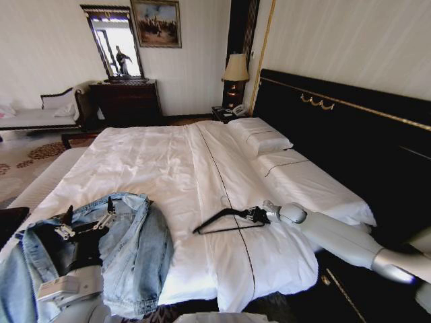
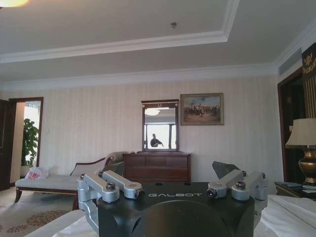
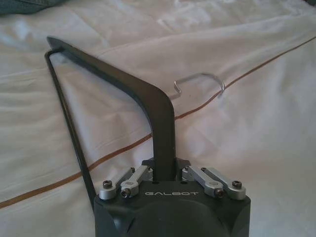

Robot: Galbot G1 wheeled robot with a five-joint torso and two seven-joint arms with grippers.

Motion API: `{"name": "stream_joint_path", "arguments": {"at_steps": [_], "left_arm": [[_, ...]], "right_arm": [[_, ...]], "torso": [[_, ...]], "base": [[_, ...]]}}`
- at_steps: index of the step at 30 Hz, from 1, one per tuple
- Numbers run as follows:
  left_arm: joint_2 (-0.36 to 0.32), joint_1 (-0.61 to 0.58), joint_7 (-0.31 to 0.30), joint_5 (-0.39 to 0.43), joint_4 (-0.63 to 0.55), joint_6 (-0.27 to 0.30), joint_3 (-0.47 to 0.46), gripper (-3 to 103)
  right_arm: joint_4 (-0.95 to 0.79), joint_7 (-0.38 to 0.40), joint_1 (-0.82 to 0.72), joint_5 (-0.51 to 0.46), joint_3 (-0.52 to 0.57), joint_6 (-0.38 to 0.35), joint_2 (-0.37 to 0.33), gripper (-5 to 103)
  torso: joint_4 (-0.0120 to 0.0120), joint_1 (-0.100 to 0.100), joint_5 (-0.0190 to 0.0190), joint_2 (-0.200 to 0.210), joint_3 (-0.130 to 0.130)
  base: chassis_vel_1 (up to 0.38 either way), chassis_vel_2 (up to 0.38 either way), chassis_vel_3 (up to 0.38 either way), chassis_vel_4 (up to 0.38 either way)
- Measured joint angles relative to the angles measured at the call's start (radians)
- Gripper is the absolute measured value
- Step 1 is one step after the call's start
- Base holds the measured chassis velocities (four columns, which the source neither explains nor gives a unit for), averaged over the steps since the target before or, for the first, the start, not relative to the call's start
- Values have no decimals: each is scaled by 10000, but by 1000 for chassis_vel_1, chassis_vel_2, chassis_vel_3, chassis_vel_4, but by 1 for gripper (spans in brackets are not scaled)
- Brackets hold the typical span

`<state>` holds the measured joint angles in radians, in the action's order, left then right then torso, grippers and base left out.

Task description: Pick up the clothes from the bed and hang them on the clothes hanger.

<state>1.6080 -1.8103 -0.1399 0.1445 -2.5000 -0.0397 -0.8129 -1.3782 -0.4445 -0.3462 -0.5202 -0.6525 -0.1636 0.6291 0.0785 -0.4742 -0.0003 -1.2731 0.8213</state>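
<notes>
Clearly the right tool (image 3: 163, 174) is clamped on the stiff, light clothes hanger (image 3: 123, 84) at one shoulder arm. The left tool (image 1: 84, 225), near left over the soft, heavy denim clothes (image 1: 138, 249) on the bed (image 1: 168, 161), looks spread open and empty; the collar seems the best hold.

A faded light blue denim jacket (image 1: 128, 249) lay crumpled at the near left corner of the white-sheeted bed (image 1: 168, 168). A thin black hanger (image 1: 225, 219) with a wire hook lay to its right, mid-bed, well apart.

right arm (image 1: 340, 239): glossy white-grey shell | left hand (image 2: 173, 190): black body, silver screwed linkages, "GALBOT" lettering
</notes>
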Motion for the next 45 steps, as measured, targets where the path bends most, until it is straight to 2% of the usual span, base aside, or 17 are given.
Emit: {"name": "stream_joint_path", "arguments": {"at_steps": [6,9,11,14,19,20,23,29,36,39,41,42,45], "left_arm": [[0,-40,-3,-82,0,0,41,100],[0,-76,-4,-163,0,-2,81,100],[0,-129,-3,-241,0,-9,125,100],[0,-150,-3,-274,0,-13,139,100],[0,-177,-3,-350,0,-16,169,100],[0,-177,-3,-350,0,-16,169,100],[0,-205,-2,-402,1,-16,171,100],[0,-302,-2,-464,0,-17,174,100],[0,-348,-21,-449,0,-17,122,100],[0,-319,20,-16,0,-86,94,100],[0,-227,227,819,0,-172,98,100],[0,-227,227,819,0,-172,98,100],[0,-112,405,1543,0,-264,97,100]], "right_arm": [[-1160,810,-809,-410,774,286,-515,20],[-1643,771,-1130,-352,1255,520,-780,20],[-2201,670,-1419,-164,1786,921,-1137,20],[-2564,715,-1552,-146,2033,1213,-1353,20],[-4232,1835,-2351,-262,2976,1921,-1733,20],[-4232,1835,-2351,-262,2976,1921,-1733,20],[-4649,2298,-2839,245,3289,2335,-1730,20],[-4624,2146,-2958,835,3440,2683,-1629,20],[-4525,1793,-2495,964,3057,2791,-1476,20],[-4560,1707,-2334,972,2839,2783,-1404,20],[-4573,1703,-2311,865,2699,2776,-1308,20],[-4573,1703,-2311,865,2699,2776,-1308,20],[-4573,1687,-2311,735,2587,2763,-1219,20]], "torso": [[3,0,5,0,0],[3,0,5,0,0],[3,1,2,-1,0],[4,1,2,0,-1],[1,0,2,-1,0],[1,0,2,-1,0],[1,1,2,-1,-1],[3,0,4,0,0],[1,1,2,-1,0],[1,1,2,0,0],[2,0,3,0,0],[2,0,3,0,0],[3,0,3,-1,0]], "base": [[0,0,0,0],[0,0,0,0],[0,0,0,0],[0,0,0,0],[0,0,0,0],[0,0,0,0],[0,0,0,0],[0,0,0,0],[0,0,0,0],[0,0,0,0],[0,0,0,0],[0,0,0,0],[0,0,0,0]]}}
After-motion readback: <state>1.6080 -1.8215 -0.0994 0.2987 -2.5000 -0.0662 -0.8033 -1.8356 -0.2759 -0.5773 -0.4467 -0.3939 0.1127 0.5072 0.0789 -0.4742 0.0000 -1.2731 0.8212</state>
